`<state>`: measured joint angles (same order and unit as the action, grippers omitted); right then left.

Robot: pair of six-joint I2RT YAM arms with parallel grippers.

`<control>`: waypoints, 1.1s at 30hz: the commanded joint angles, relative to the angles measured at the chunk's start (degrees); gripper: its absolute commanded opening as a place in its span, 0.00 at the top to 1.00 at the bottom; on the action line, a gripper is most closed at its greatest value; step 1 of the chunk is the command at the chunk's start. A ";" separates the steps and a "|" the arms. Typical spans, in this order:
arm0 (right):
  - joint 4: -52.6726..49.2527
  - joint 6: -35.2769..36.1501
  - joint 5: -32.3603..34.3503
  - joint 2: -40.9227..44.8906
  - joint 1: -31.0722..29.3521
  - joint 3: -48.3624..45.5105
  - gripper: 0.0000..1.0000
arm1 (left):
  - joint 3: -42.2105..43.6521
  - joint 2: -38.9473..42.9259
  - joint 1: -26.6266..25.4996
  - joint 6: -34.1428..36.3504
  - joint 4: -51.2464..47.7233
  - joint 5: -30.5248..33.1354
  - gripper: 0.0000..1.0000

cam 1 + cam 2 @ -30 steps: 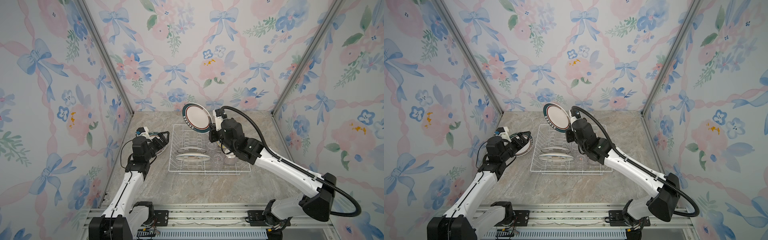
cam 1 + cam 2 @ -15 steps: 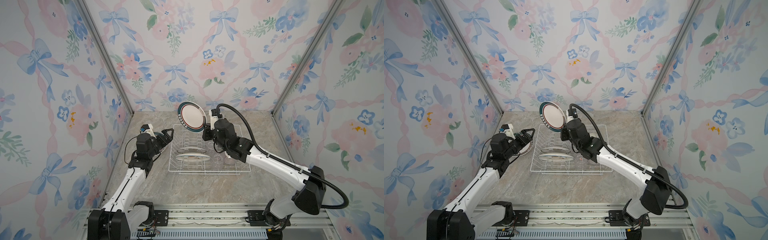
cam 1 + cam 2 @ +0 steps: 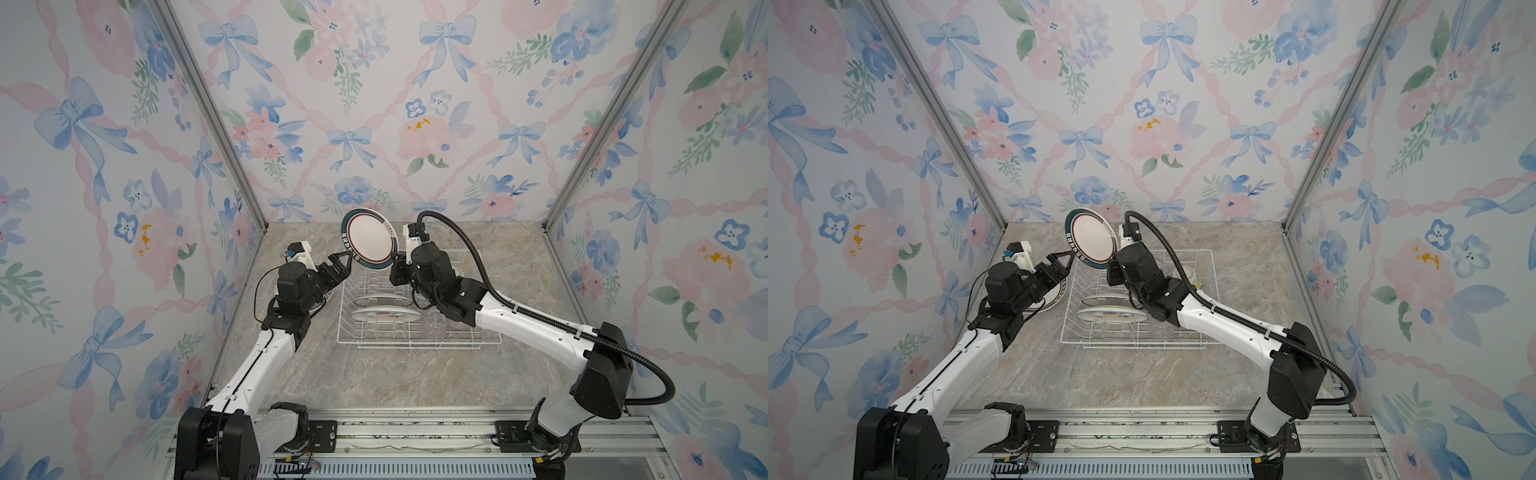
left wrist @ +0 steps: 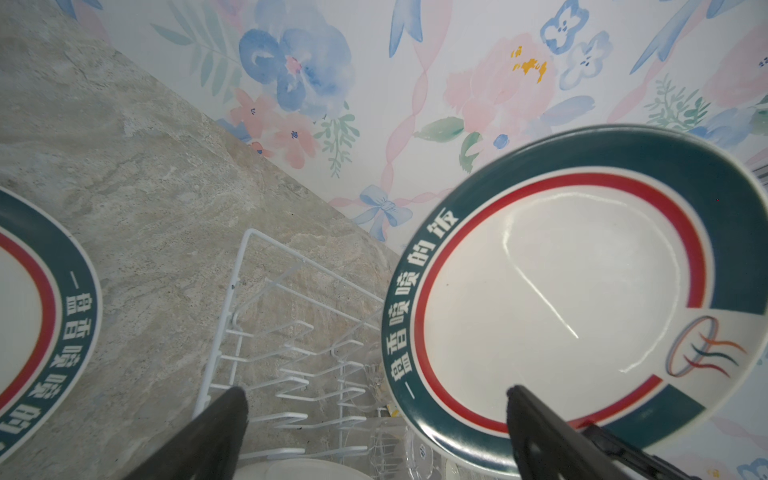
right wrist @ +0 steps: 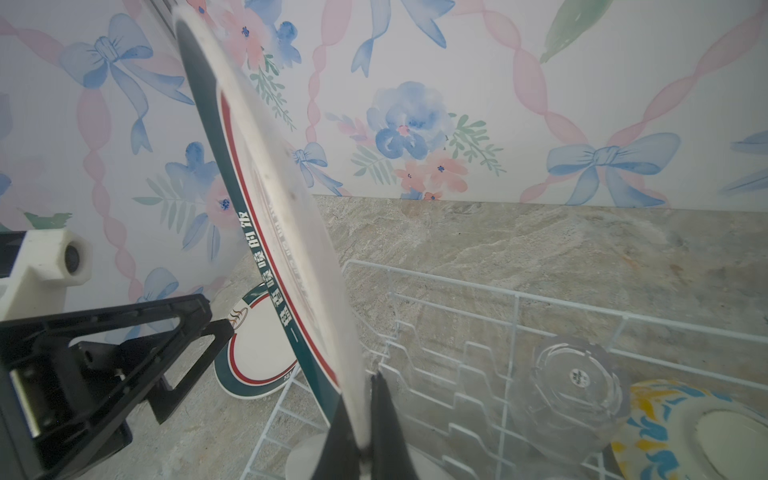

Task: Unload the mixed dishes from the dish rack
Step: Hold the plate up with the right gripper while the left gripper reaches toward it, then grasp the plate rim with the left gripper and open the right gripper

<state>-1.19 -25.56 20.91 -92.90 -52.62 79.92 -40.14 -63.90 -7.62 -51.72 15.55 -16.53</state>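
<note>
- My right gripper (image 3: 395, 258) pinches the rim of a plate (image 3: 369, 239), jaws tight on its edge; in the right wrist view the plate (image 5: 286, 232) shows edge-on between my fingertips (image 5: 384, 411).
- The plate hangs in the air over the rack's (image 3: 419, 343) 11 o'clock corner, nearly upright, its face turned toward my left gripper (image 3: 343, 266), its rim running up toward 12 o'clock.
- My left gripper stands wide apart and holds nothing, at 9 o'clock of the plate, its tips just beside the plate's lower rim; from the left wrist view I cannot tell whether one finger (image 4: 540, 436) touches it.
- Open table (image 3: 374, 382) lies at 6 o'clock of the rack, and a strip runs behind it to the back wall.
- Both top views show two plates (image 3: 1111, 313) standing in the rack, edges toward 3 and 9 o'clock.
- A second loose plate (image 4: 37, 324) lies flat on the table at the rack's 9 o'clock side, under my left wrist; it is mostly hidden in a top view.
- Only the right wrist view shows clearly a glass (image 5: 573, 386) upside down and a yellow-blue bowl (image 5: 685, 436) beside it in the rack.
</note>
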 commanded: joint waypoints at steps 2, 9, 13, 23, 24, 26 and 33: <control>4.26 -3.28 -0.46 0.92 -0.37 1.84 1.00 | -1.17 -1.52 -0.51 -0.33 3.06 -0.60 0.02; 4.66 -5.90 -1.47 1.58 -0.37 1.16 1.00 | -1.61 -4.19 -1.38 -1.61 6.31 -1.81 0.03; 5.31 -7.43 -2.20 1.50 -0.33 1.19 1.00 | -3.40 -5.62 -2.23 -1.71 7.67 -2.71 0.07; 5.92 -11.91 -4.83 0.53 0.04 1.95 1.00 | -4.62 -7.64 -2.99 -1.89 10.08 -3.83 0.20; 6.06 -12.50 -5.15 0.62 0.15 1.84 1.00 | -4.64 -7.85 -3.02 -2.02 10.37 -3.81 0.21; 6.27 -13.53 -5.60 0.70 0.28 1.61 1.00 | -4.68 -8.17 -3.17 -2.31 11.02 -3.80 0.22; 6.17 -18.32 -8.01 0.53 1.69 1.46 1.00 | -4.23 -8.92 -3.49 -3.73 14.90 -5.85 0.34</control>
<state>0.78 -40.64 14.46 -92.90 -51.66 79.92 -43.64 -72.27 -10.74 -54.94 27.24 -20.56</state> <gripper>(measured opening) 0.059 0.673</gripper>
